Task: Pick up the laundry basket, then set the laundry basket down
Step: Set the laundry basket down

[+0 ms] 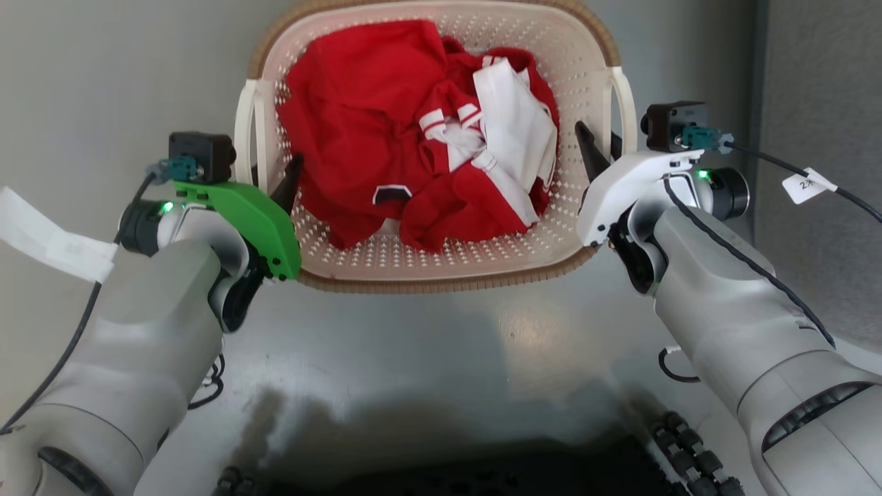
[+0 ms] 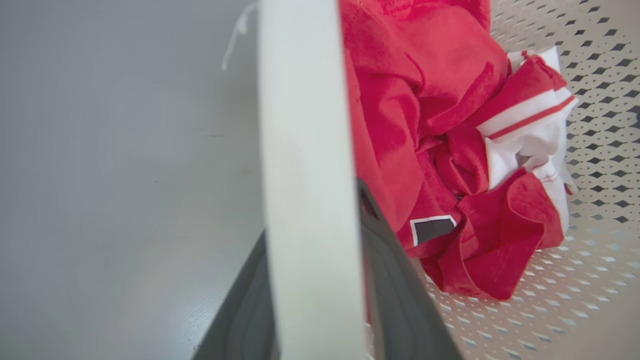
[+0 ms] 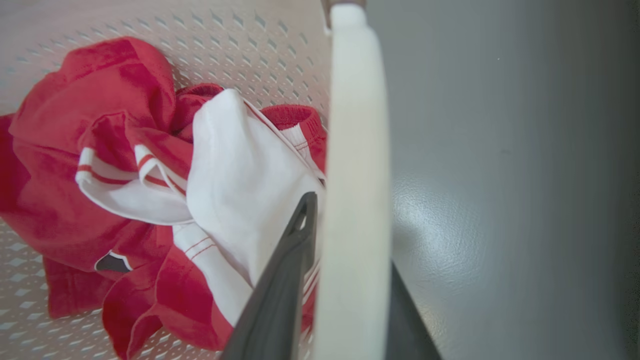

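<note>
The laundry basket (image 1: 441, 279), cream-white and perforated with a brown rim, sits at the top middle of the head view. It holds crumpled red and white clothes (image 1: 386, 117). My left gripper (image 1: 272, 172) is shut on the basket's left white handle (image 2: 305, 150), one dark finger inside the basket and one outside. My right gripper (image 1: 601, 141) is shut on the right handle (image 3: 355, 150) the same way. In each wrist view the handle bar runs up between my two fingers, left gripper (image 2: 312, 210) and right gripper (image 3: 350, 230). I cannot tell whether the basket rests on the floor.
Glossy grey floor (image 1: 441, 358) lies all around the basket. My dark base with its rollers (image 1: 689, 455) fills the bottom edge. A darker grey panel (image 1: 820, 103) stands at the right. Loose cables with white tags hang off both wrists.
</note>
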`<state>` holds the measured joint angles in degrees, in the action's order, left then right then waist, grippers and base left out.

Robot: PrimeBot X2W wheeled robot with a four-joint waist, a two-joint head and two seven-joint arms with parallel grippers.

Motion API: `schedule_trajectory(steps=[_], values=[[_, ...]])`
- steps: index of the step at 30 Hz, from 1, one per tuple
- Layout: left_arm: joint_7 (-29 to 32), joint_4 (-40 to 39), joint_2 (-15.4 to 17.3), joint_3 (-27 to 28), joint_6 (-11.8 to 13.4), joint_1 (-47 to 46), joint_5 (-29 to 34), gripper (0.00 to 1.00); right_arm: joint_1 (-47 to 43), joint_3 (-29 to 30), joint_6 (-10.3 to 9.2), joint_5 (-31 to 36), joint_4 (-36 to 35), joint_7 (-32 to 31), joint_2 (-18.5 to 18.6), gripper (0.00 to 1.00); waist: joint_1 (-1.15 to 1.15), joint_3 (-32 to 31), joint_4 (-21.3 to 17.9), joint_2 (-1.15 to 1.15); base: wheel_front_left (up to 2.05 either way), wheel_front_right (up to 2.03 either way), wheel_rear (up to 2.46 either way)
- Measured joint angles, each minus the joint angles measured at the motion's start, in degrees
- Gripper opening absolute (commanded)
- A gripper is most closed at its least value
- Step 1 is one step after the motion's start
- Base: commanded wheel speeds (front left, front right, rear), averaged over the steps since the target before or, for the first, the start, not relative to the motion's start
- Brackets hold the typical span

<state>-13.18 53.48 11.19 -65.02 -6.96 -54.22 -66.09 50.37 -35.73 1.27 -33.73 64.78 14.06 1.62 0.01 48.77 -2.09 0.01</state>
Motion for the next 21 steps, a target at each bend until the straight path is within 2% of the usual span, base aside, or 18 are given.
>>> schedule_trajectory(steps=[9, 21], values=[[-0.52, -0.2, -0.02, -0.91, 0.18, -1.27, 0.57, 0.0, 0.83, 0.47, -0.85, 0.13, 0.03, 0.53, 0.14, 0.0, 0.0, 5.26, 0.49, 0.0, 0.0, 0.0, 0.0], [-1.07, -0.32, -0.09, -1.92, 0.46, -1.88, 1.3, 0.0, 0.87, 1.69, -1.71, 0.54, -0.38, 0.54, 0.2, 0.0, 0.0, 7.27, 0.91, 0.0, 0.0, 0.0, 0.0]])
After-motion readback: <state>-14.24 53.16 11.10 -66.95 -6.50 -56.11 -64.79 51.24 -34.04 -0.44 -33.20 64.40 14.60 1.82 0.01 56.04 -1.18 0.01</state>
